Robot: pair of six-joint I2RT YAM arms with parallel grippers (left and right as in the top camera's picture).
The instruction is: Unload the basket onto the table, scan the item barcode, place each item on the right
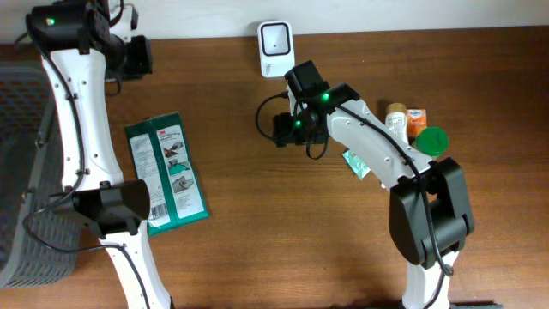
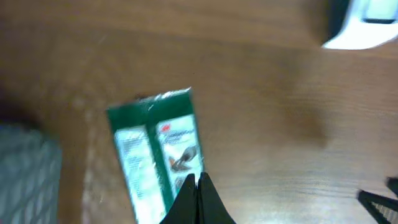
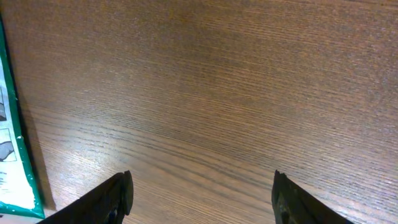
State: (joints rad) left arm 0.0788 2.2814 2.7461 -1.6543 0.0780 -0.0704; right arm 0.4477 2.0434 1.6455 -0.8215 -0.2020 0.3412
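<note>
Lying flat on the wooden table point(image 1: 257, 249), left of centre, printed side up and slightly tilted: the green packet point(image 1: 166, 174), touched by neither gripper. Standing at the far edge of the table, well apart from the packet: the white scanner point(image 1: 274, 47). Sitting along the left edge: a grey basket point(image 1: 26, 172). Hanging over the far left part of the table: the left gripper point(image 2: 199, 200), fingers pressed together into one dark wedge, clamped on nothing. Looks down, in its own blurred view, on the packet, with the scanner's white corner at upper right. Hovering near the scanner, on its near side, to the right of the packet: the right gripper point(image 3: 202, 198), fingers point(image 3: 118, 198) spread wide with only bare wood between them. Catches the packet's green edge at the far left of its view. Clustered on the right side, beside the right arm point(image 1: 377, 150): a small bottle point(image 1: 395, 116), an orange pack point(image 1: 417, 123), a round green lid point(image 1: 431, 140), and a teal-and-white sachet point(image 1: 356, 163) partly under the arm.
</note>
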